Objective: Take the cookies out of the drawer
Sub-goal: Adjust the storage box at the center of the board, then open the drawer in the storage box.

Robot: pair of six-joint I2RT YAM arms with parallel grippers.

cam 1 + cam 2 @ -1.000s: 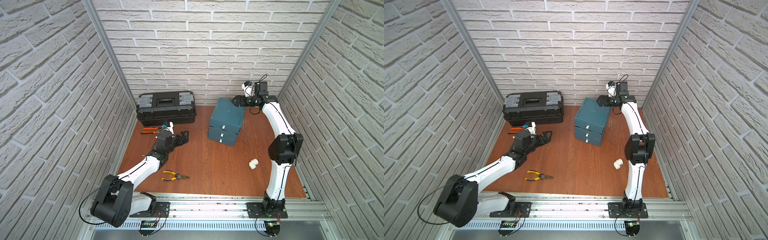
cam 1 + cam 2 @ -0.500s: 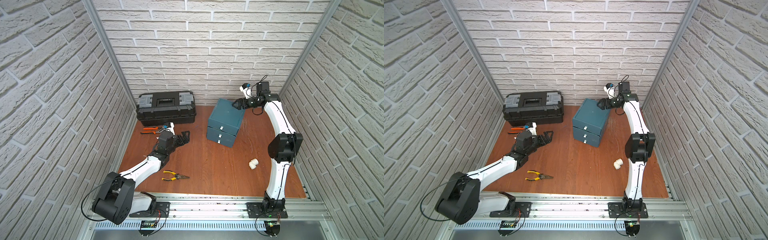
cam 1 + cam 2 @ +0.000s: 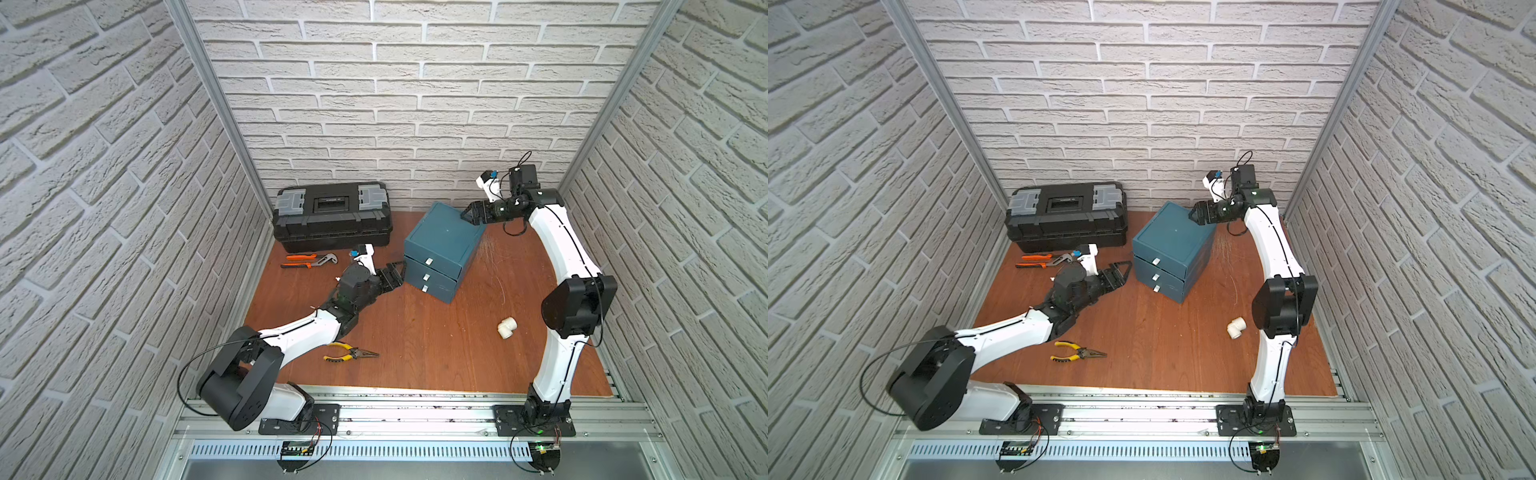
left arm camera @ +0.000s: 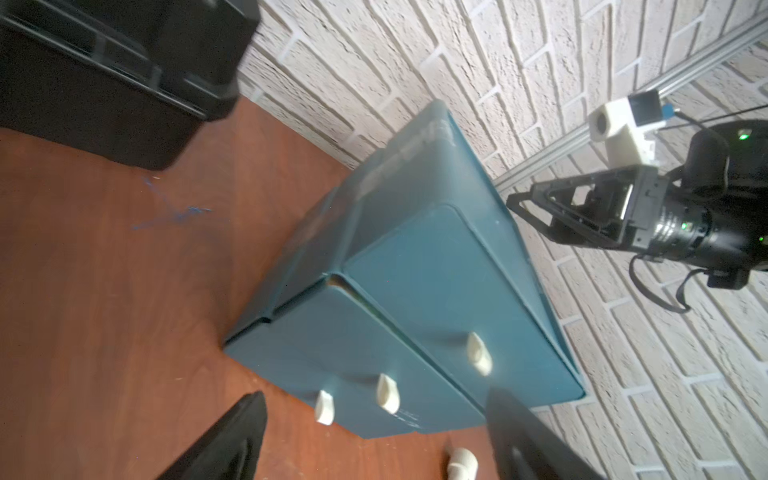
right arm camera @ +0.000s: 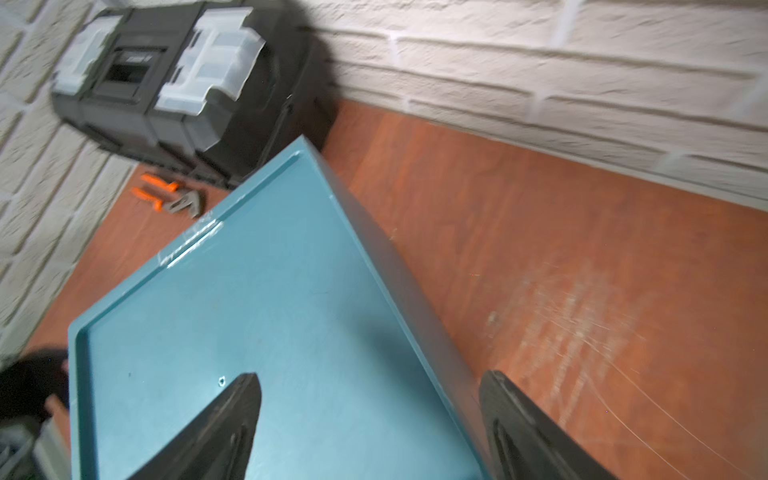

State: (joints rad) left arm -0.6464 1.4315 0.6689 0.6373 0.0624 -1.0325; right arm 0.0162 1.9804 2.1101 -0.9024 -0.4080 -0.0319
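Note:
The teal drawer cabinet [image 3: 444, 241] [image 3: 1173, 237] stands at the back of the table, all three drawers shut, each with a white handle [image 4: 387, 392]. The cookies are hidden. My left gripper [image 3: 397, 270] [image 4: 376, 399] is open, well above the table just left of the drawer fronts, not touching them. My right gripper [image 3: 467, 214] [image 5: 370, 376] is open at the cabinet's back right top corner. One finger is over the teal top [image 5: 270, 332] and the other is past the side edge.
A black toolbox [image 3: 332, 216] sits against the back wall at the left. Orange-handled pliers [image 3: 309, 261] lie in front of it. Yellow pliers [image 3: 349, 353] lie near the left arm. A white pipe elbow [image 3: 507, 328] lies right of centre. Brick walls close three sides.
My left gripper has moved right, closer to the drawer fronts. My right gripper has moved sideways at the cabinet's back corner, and the cabinet has shifted slightly left.

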